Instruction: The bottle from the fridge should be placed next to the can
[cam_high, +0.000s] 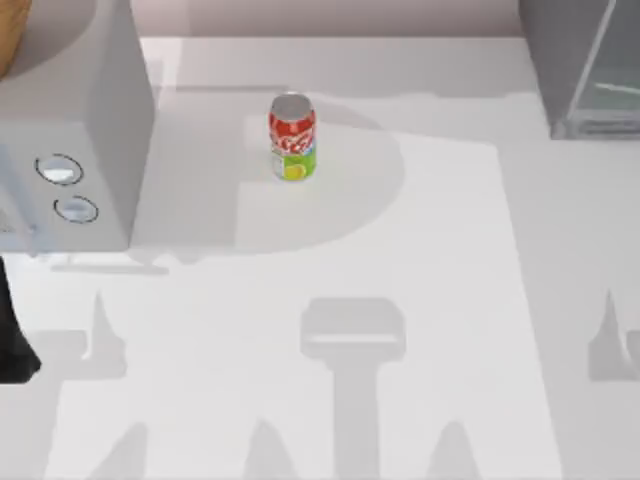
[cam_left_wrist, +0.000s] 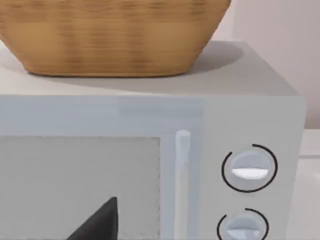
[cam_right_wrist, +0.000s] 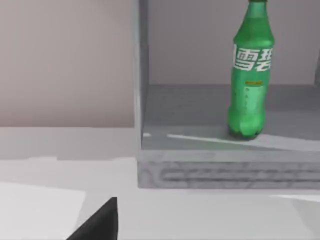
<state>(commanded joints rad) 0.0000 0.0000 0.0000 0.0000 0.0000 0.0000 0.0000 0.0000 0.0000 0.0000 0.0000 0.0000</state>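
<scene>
Bottle (cam_right_wrist: 251, 75) stands upright inside the open fridge (cam_high: 585, 70), at two o'clock from the can (cam_high: 292, 137) on the surface (cam_high: 400, 330); pincer state cannot be told. A level approach, gripping mid-body, seems wisest.

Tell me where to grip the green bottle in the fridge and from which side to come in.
Grip the bottle around its mid-body, near the label, coming in level through the fridge's open front. It stands upright on the shelf floor, slim and round, with walls behind and beside it, so the front probably gives the only clear approach.
</scene>
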